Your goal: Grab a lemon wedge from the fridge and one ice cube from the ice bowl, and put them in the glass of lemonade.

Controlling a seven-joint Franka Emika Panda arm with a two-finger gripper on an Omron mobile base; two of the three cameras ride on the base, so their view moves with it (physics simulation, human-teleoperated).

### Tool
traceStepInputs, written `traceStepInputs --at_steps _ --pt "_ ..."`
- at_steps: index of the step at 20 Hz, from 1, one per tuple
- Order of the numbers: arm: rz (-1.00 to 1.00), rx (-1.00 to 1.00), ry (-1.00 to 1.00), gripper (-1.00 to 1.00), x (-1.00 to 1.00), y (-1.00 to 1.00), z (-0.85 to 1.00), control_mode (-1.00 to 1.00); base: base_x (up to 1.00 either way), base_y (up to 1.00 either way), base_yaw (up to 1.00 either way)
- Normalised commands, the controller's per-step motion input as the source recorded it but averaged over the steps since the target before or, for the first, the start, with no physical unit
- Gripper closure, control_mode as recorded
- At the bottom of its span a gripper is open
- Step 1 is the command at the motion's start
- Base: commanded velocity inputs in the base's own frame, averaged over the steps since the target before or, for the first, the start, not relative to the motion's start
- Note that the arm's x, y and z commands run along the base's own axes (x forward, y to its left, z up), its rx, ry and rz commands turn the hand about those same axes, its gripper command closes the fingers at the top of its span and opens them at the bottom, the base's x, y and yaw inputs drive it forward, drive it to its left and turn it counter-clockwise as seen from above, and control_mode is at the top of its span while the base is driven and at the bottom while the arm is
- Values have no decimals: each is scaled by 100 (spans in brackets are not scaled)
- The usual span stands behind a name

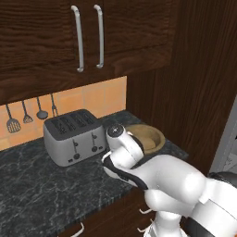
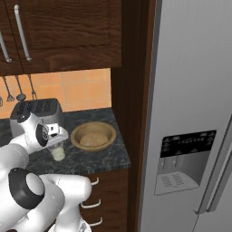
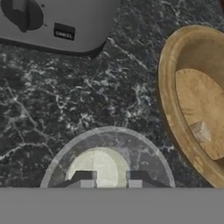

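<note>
Gripper (image 3: 109, 180) hovering over glass of lemonade (image 3: 106, 161), jaws narrowly apart, holding nothing visible; ice bowl (image 3: 173, 103) beside glass, holding one cube (image 3: 201, 131).

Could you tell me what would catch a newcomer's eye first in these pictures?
Probably the white arm bent low over the dark marble counter, its hand poised right above the glass of lemonade. Beside the glass sits the tan ice bowl, with one pale cube on its floor, and a grey toaster stands behind. To the right looms the grey fridge, its doors closed.
</note>
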Motion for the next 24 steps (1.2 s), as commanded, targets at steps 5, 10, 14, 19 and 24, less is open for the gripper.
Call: traceStepInputs --at_steps 5,10,14,19,24 --pt "0 0 -3 -100 -15 0 18 -100 0 0 0" --pt "0 0 -14 -100 -30 -1 55 -100 0 0 0" --pt "0 0 -1 -100 -4 -24 7 -100 0 0 0" --pt "0 0 -8 -100 -50 -19 3 -100 0 0 0" --pt "2 17 -32 -100 -98 -41 15 -100 0 0 0"
